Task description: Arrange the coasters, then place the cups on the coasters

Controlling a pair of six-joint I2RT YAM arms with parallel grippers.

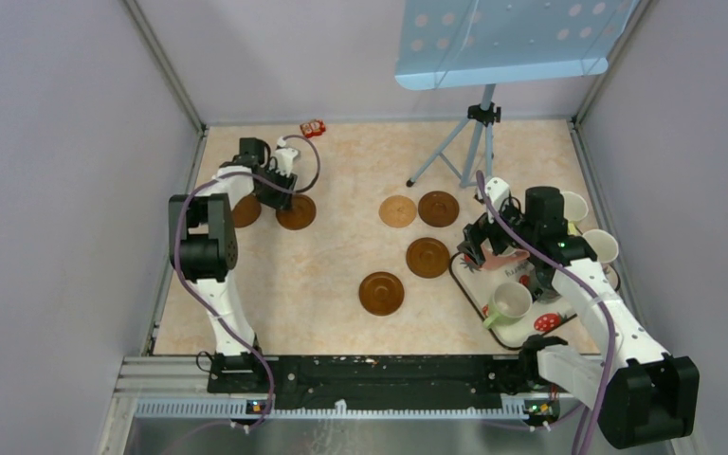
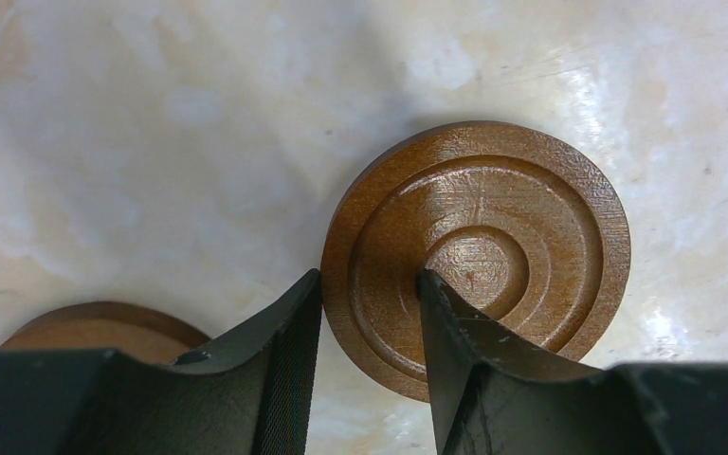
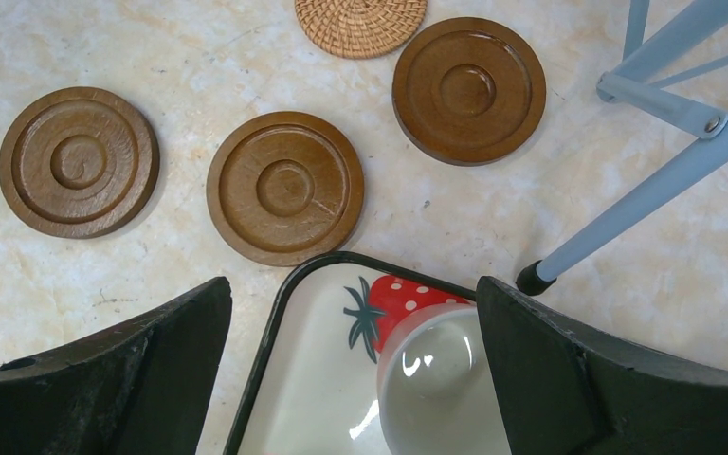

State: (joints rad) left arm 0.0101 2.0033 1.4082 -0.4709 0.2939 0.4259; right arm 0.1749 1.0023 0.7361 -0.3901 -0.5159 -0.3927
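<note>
Though off-centre, coaster (image 2: 479, 251) within end effector (image 2: 370, 289)

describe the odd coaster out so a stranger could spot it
Find the blue tripod at the far side of the table; two coasters lie side by side in front of its legs. The woven coaster is the left of that pair, pale tan and basket-woven, while the wooden coaster beside it is dark and grooved.

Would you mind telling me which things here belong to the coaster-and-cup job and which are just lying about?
Job in hand:
- wooden coasters
- woven coaster
- cups

Just lying about:
- strawberry tray, under some cups
- tripod
- blue perforated board
- small red item at the far edge
</note>
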